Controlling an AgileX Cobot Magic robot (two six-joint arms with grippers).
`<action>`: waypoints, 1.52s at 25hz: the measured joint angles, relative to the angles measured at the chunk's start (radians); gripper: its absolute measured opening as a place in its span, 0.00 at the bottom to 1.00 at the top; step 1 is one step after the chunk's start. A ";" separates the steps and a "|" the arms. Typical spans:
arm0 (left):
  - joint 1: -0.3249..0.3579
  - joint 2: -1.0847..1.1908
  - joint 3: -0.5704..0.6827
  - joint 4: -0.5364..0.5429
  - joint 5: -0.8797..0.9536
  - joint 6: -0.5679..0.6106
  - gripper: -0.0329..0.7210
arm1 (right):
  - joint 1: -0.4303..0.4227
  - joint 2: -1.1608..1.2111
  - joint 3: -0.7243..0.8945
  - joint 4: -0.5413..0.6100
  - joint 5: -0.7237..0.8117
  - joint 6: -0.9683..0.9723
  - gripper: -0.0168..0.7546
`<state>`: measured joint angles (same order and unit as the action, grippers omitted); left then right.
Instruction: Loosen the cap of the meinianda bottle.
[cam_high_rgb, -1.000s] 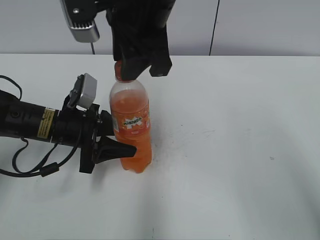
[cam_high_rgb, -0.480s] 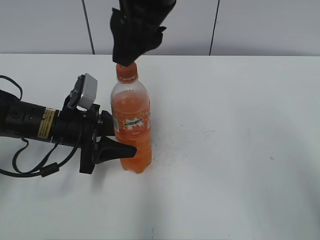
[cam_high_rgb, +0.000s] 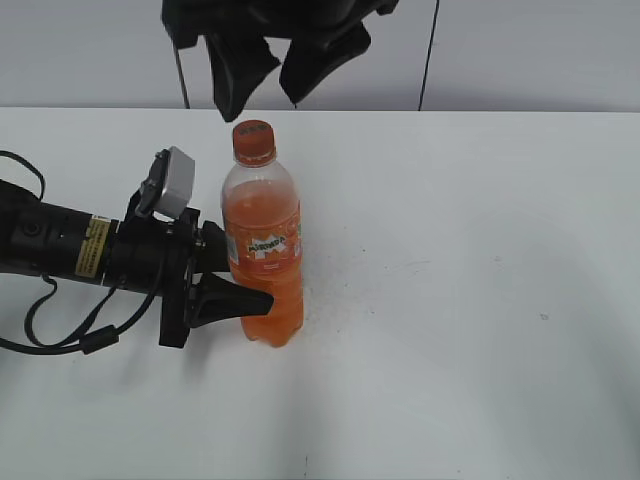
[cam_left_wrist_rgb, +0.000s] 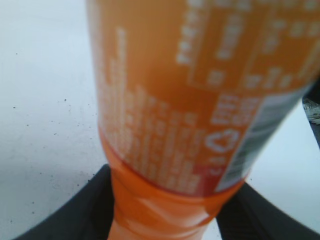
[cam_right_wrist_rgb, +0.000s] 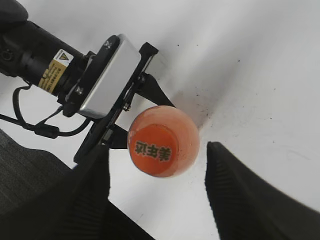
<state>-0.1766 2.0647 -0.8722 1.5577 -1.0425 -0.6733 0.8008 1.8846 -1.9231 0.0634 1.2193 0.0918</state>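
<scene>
The white table (cam_high_rgb: 480, 300) bears a single upright thing, the meinianda bottle (cam_high_rgb: 262, 250), standing left of centre with its orange label facing the camera; the left gripper (cam_high_rgb: 232, 280), lying low along the table from the left, clamps the bottle's lower body between its fingers, one black finger showing in front of the orange drink and both flanking the base in the left wrist view; the right gripper (cam_high_rgb: 262, 72) hangs above the neck with its jaws spread, apart from the bottle, its two ribbed fingers standing either side of the cap in the right wrist view with clear table between them and it; the cap (cam_high_rgb: 253, 140) sits on the neck, square and seemingly seated, so whether it is already loosened cannot be told; the likely trouble from here is an off-centre descent, since the cap lies nearer the right-hand finger in the wrist view, and one finger could strike the rim and tilt the bottle in its hold; a weak pinch could also slip round the cap.
</scene>
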 joint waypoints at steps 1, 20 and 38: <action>0.000 0.000 0.000 0.000 -0.001 0.000 0.53 | 0.000 0.007 0.000 0.000 0.000 0.003 0.61; 0.000 0.000 0.000 0.000 0.000 0.000 0.53 | 0.000 0.077 0.001 0.006 0.000 0.012 0.47; 0.000 0.000 0.000 0.004 -0.001 0.000 0.53 | 0.000 0.077 0.001 0.027 0.003 -0.965 0.38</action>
<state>-0.1766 2.0647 -0.8722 1.5614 -1.0432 -0.6731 0.8008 1.9617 -1.9221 0.0907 1.2224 -0.8733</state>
